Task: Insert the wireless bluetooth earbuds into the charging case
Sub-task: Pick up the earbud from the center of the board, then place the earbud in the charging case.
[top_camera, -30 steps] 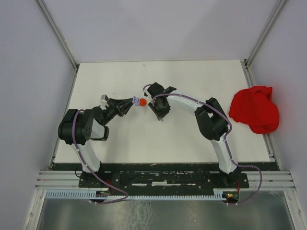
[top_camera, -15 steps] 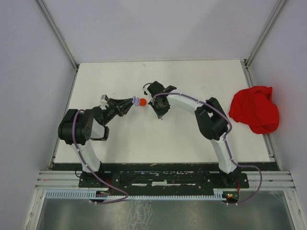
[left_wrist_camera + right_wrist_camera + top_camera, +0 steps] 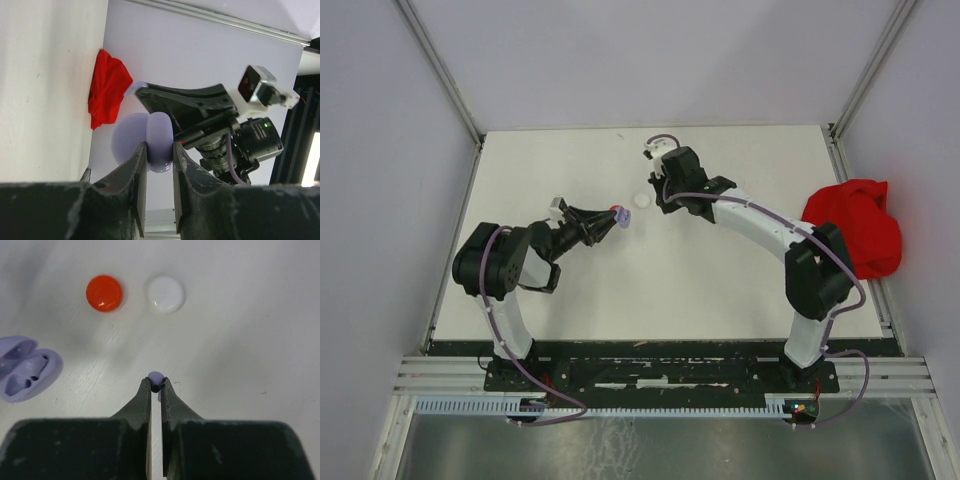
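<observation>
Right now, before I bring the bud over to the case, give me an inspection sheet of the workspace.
Surface: white table, no spills seen.
Job's things: purple case, open; purple earbud at the right fingertips; no other earbuds seen.
Clutter: red disc and white disc side by side; red cloth at the table's right edge.
Grippers: left gripper shut on purple case; right gripper shut on purple earbud.
Cables: purple cable on the right arm, no snag seen.
Surroundings: white walls; nothing else seen.
</observation>
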